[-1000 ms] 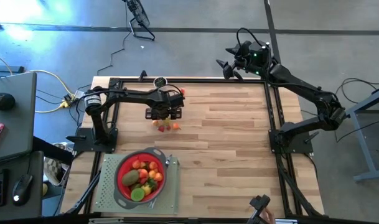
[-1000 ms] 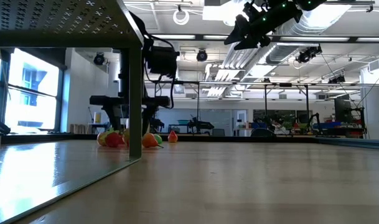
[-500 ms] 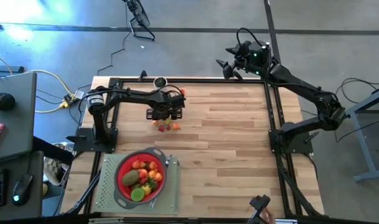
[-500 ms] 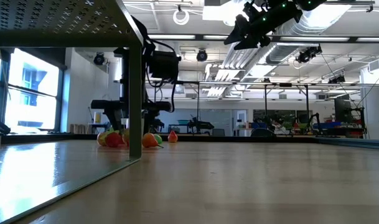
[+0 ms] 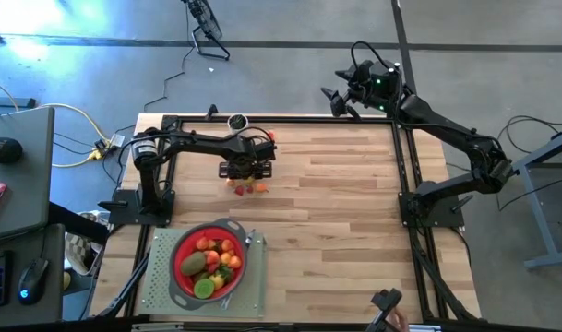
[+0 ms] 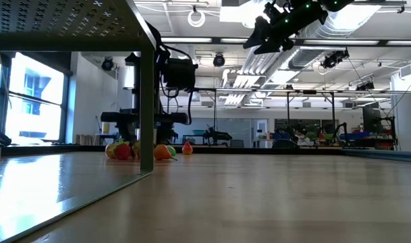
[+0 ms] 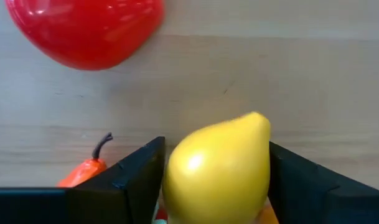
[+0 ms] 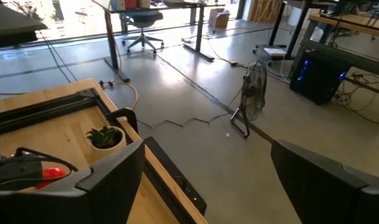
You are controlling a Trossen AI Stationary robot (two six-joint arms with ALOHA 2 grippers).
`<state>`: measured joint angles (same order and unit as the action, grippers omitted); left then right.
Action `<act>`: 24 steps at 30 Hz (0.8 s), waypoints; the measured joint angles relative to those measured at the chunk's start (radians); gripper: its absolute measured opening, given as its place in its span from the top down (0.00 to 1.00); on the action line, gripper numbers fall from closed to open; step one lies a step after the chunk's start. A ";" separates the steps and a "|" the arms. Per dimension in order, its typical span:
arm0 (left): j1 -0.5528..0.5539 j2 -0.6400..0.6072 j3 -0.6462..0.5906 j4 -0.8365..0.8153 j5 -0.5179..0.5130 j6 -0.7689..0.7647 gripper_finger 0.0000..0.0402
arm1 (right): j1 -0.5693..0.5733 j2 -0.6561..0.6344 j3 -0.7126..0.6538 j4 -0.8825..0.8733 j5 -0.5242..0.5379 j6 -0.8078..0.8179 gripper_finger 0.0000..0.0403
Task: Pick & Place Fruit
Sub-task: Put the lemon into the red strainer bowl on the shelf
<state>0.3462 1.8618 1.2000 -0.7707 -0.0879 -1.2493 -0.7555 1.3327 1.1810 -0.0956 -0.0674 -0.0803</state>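
Several small toy fruits (image 5: 246,187) lie in a cluster on the wooden table near its far left. My left gripper (image 5: 246,171) points straight down over them. In the left wrist view a yellow, lemon-shaped fruit (image 7: 217,168) fills the gap between its fingers. A red fruit (image 7: 83,31) and an orange one with a dark stem (image 7: 83,177) lie beside it. More fruits fill the red strainer (image 5: 209,261) at the near left. My right gripper (image 5: 336,100) hangs open, high beyond the table's far edge. My left gripper (image 7: 217,186) has the yellow fruit between its two fingers, which meet its two rounded sides (image 7: 174,180). The fingers come from above, pointing down. The fruit's pointed end (image 7: 256,121) sticks out past the fingers. The fruit sits down at the table among the other fruits.
The strainer stands on a grey perforated metal stand at the near left corner. A small potted plant (image 5: 236,121) stands at the far edge behind the fruits. In the low view a grey post (image 6: 146,101) hides part of my left gripper. The table's middle and right are bare wood.
My left gripper has sunk a little toward the cluster of fruits.
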 joint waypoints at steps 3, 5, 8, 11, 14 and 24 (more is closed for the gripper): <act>0.000 0.000 0.000 -0.001 0.000 0.012 0.48 | 0.000 0.000 0.000 0.000 0.017 0.000 0.15; 0.000 0.000 0.000 0.000 0.000 0.013 0.49 | 0.000 0.000 0.000 0.000 0.017 0.000 0.15; 0.000 0.000 0.000 0.000 0.000 0.014 0.49 | 0.000 0.000 0.000 0.002 0.017 0.000 0.15; 0.000 0.000 0.000 -0.001 0.000 0.022 0.46 | 0.000 0.000 0.000 0.002 0.017 0.000 0.15; 0.000 -0.005 -0.001 -0.005 -0.001 0.026 0.44 | 0.000 0.000 0.000 0.002 0.017 0.000 0.15; 0.001 -0.099 -0.002 -0.014 -0.023 0.059 0.49 | 0.000 0.000 0.000 0.002 0.017 -0.002 0.15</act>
<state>0.3475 1.7627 1.1984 -0.7851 -0.1104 -1.1901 -0.7558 1.3327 1.1812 -0.0933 -0.0509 -0.0826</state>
